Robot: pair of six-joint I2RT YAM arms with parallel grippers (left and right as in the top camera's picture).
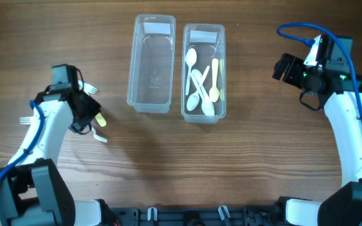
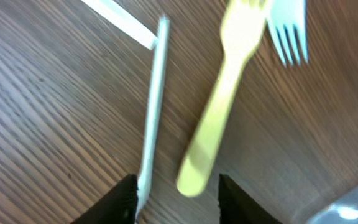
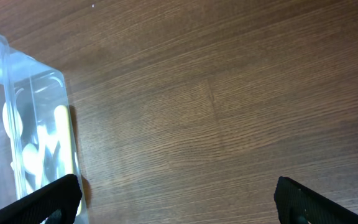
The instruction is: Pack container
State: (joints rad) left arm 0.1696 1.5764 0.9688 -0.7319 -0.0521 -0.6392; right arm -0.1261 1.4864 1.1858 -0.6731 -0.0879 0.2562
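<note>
Two clear plastic containers stand at the back middle. The left container is empty; the right container holds several white spoons and a yellow one. My left gripper is open, low over a cluster of forks at the left. In the left wrist view the yellow fork has its handle end between the fingers. A white handle lies below the left finger. My right gripper is open wide and empty over bare table, right of the spoon container.
More white forks lie around the left arm: one behind the gripper, one at the far left, one in front. White fork tines show beside the yellow fork. The table is dark wood.
</note>
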